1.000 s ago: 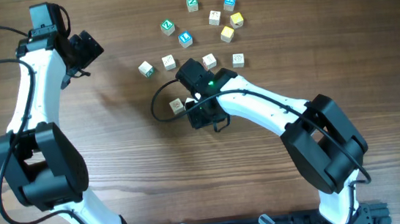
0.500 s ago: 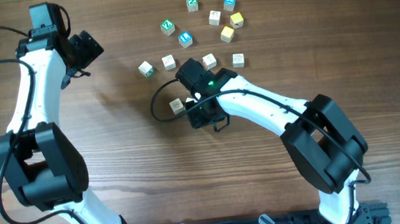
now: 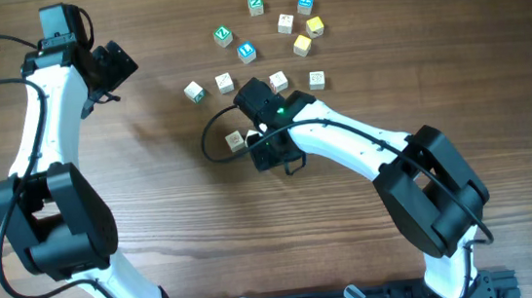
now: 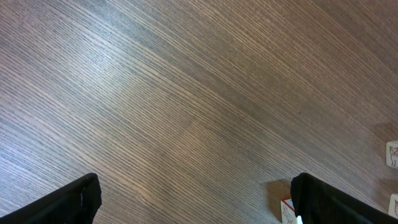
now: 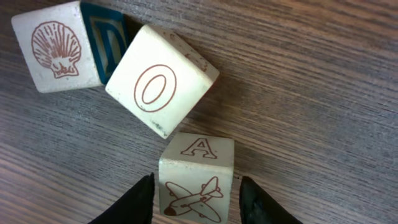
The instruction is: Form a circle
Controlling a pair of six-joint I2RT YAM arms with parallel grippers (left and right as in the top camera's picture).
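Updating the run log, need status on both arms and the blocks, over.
Left jaws open, empty. Right jaws slightly open astride airplane block, on table. O block and shell block close ahead, not touching jaws.

Right end effector (image 3: 258, 142) among scattered letter cubes (image 3: 285, 22)

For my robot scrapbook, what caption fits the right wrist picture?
Right gripper straddles a cream wooden airplane cube, beside cream wooden O cube and shell cube.

Cream faces, red-brown prints: aeroplane cube (image 5: 198, 180) with an A, O cube (image 5: 160, 78), shell cube (image 5: 56, 53) with 1 blue-lettered side.
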